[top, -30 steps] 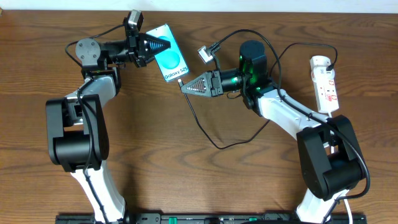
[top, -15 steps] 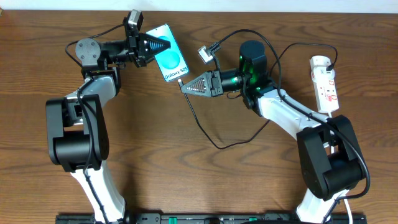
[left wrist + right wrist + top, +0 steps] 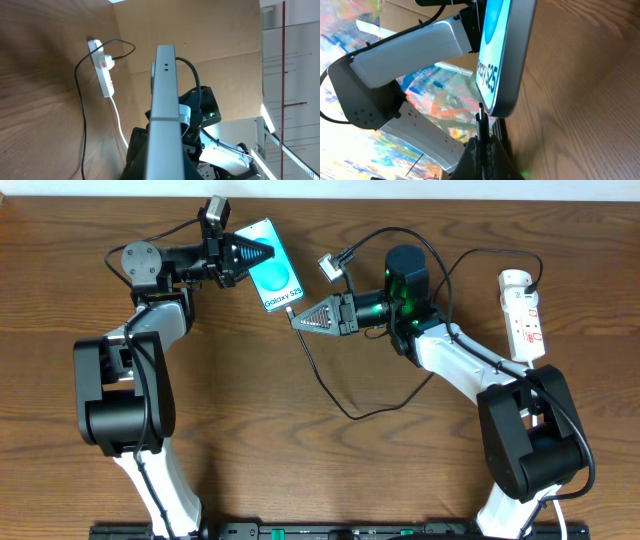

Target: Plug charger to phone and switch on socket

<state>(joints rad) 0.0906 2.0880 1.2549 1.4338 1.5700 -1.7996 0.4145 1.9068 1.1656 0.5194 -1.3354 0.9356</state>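
Phone (image 3: pixel 271 264): teal-and-white screen, dark lettering, silver-grey rim. Charger (image 3: pixel 349 416): thin black cable, silver tip. Socket (image 3: pixel 523 315): white body, red switch marks, white cord. Table (image 3: pixel 300 470): brown, streaky wood grain. Left arm (image 3: pixel 125 400) and right arm (image 3: pixel 450 355): black joints, white links. Green light (image 3: pixel 397 280) glows on right arm. Left gripper (image 3: pixel 268 252): black. Right gripper (image 3: pixel 295 320): grey-black.
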